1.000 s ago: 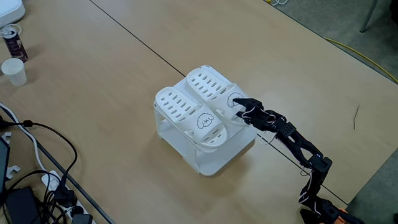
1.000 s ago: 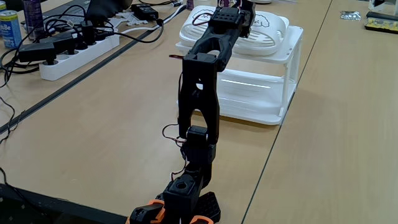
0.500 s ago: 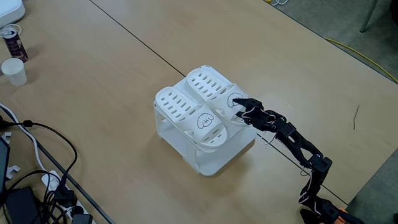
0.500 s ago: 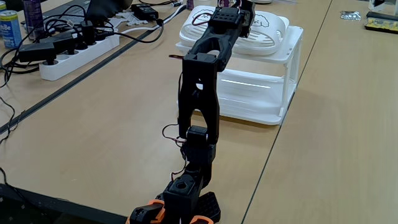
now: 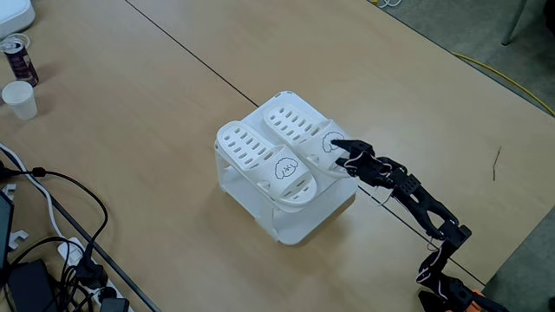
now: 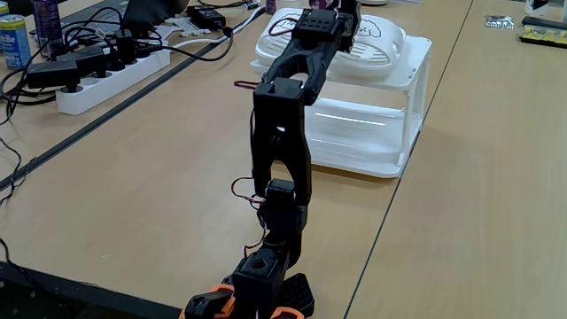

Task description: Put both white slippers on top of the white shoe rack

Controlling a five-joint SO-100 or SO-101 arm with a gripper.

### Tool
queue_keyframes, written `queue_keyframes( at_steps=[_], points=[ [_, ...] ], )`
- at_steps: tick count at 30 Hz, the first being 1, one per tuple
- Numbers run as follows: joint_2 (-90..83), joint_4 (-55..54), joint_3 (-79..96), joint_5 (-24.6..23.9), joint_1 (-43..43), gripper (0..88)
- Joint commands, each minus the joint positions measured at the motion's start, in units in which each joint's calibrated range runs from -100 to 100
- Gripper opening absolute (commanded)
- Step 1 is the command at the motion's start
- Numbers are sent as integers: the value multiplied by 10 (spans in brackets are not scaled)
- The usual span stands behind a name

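Note:
Two white slippers lie side by side on top of the white shoe rack (image 5: 305, 222). Their cartoon-face straps point toward the arm. The left slipper (image 5: 257, 152) lies free. My gripper (image 5: 337, 152) is at the strap end of the right slipper (image 5: 293, 121), touching or just over it. How far its jaws stand apart is too small to make out. In the low fixed view my arm (image 6: 282, 133) reaches over to the rack (image 6: 394, 133) and covers the gripper. Both slippers show on the rack top, one on each side of the arm.
A can (image 5: 18, 57) and a paper cup (image 5: 19, 100) stand at the far left of the high fixed view. Cables and a power strip (image 6: 106, 75) run along that side. A dark seam crosses the table behind the rack. The table edge lies at the right near the arm's base.
The arm's elbow has shifted right and its forearm sits a little higher. The gripper moved slightly, and the right slipper shifted a little on the rack top.

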Motion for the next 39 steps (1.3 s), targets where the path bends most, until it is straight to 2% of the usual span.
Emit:
queue_keyframes(
  at_steps=[1,8,27,39],
  points=[
    [-57,-7,-8,4,2,176],
    [-21,-10,-21,4,2,173],
    [125,-10,-199,4,2,175],
    [123,-6,-183,4,0,176]
  ],
)
